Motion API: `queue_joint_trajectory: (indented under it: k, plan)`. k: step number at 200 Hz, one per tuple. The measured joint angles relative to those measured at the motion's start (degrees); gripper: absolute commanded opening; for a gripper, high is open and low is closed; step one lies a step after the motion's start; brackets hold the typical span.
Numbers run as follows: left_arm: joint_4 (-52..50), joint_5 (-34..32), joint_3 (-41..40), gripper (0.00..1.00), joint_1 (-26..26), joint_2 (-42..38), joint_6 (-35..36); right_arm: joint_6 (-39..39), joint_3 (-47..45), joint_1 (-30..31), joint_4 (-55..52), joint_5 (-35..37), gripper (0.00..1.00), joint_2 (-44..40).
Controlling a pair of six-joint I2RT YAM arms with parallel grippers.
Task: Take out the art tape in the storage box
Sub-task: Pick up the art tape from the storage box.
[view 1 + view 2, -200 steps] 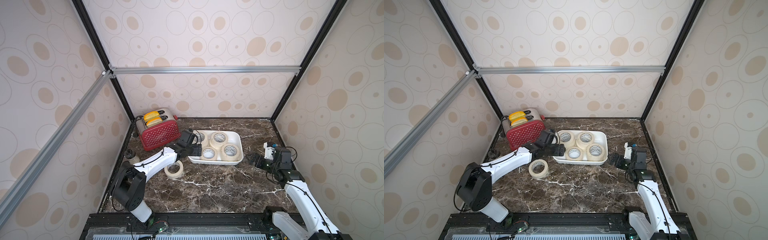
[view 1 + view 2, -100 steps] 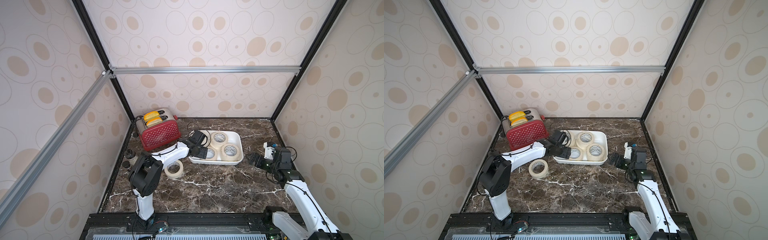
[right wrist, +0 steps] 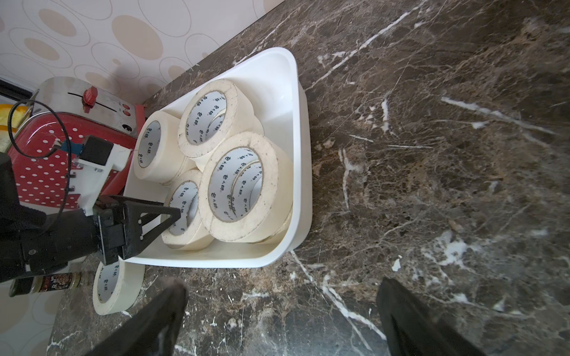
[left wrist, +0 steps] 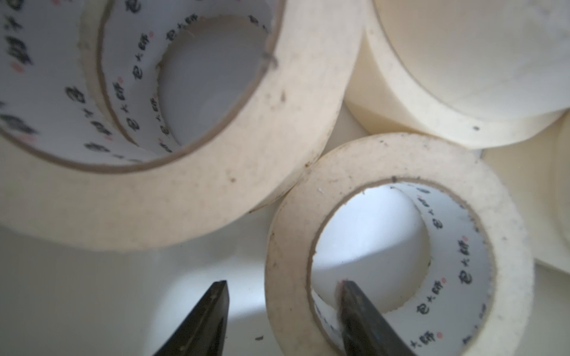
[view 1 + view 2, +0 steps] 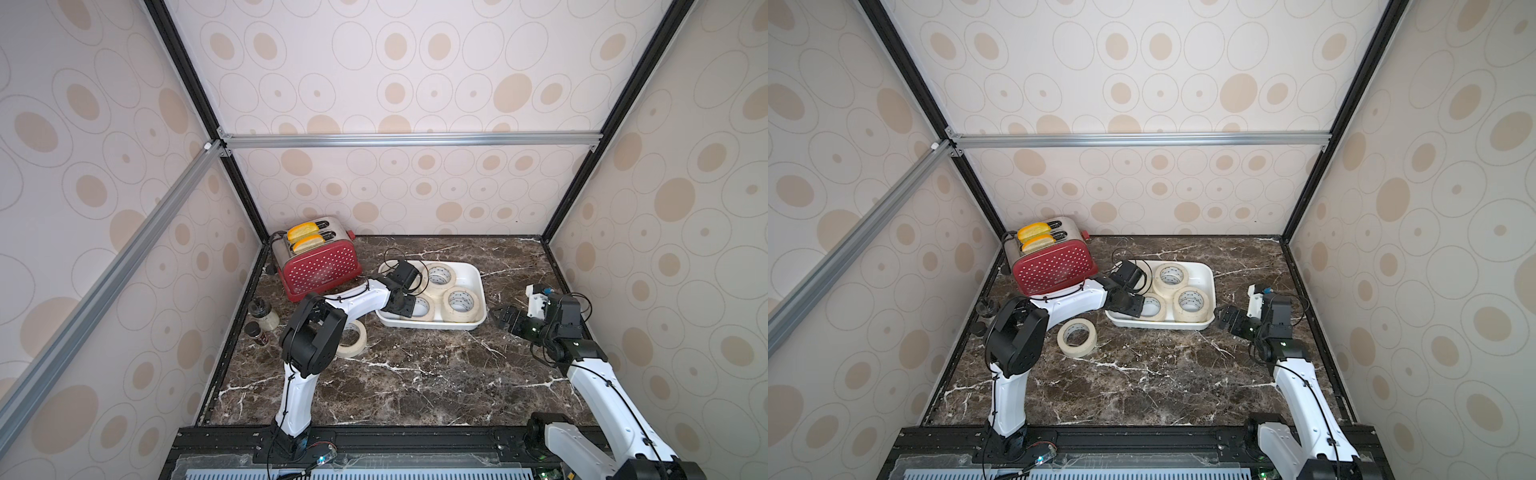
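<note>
**One roll out, left gripper astride the next**

One cream masking-tape roll with a white printed core (image 5: 1075,351) lies flat on the dark brown, white-veined marble tabletop (image 5: 415,374). It is beside the left arm and apart from the shallow white glossy storage box (image 5: 436,325). It is the only art tape seen outside the box, so most of the job is left.

The left gripper (image 4: 282,283) is down inside the box, at the corner nearest its own arm. Its jaws stand about half open and straddle the wall of a low-lying roll (image 4: 401,157). One black finger is inside the printed core. The other is outside the ring, with a sliver of white box floor showing between it and the tape. Nothing looks clamped yet. The step in hand appears to be the pinch on this second roll, with the lift and carry-out to come.

The remaining art tape sits in the box. The right wrist view shows three taller stacked rolls (image 3: 271,166), with seams inside the cores suggesting a roll beneath each and one top roll tilted. The full count cannot be told.

The right gripper (image 3: 282,285) hangs spread wide and empty over bare marble, just beside the box's opposite end.
</note>
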Motion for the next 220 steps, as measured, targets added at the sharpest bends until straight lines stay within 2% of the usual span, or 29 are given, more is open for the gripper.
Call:
queue_joint_trajectory:
  k: [14,61,143,220]
  plan:
    - [0.1,0.0,0.5,0.38,0.0,0.2,0.1,0.2,0.0,0.0,0.0,0.0,1.00,0.0]
    - [1.6,0.4,0.5,0.22,-0.1,0.3,-1.2,0.5,0.0,0.0,0.0,0.1,1.00,0.0]
    - [4.3,0.7,-2.3,0.19,0.0,-2.0,-2.2,0.7,0.0,0.0,-0.1,0.2,1.00,-0.3]
    - [5.3,0.7,-7.4,0.15,0.0,-15.6,-3.0,0.6,0.0,0.1,-0.8,0.4,1.00,-0.5]
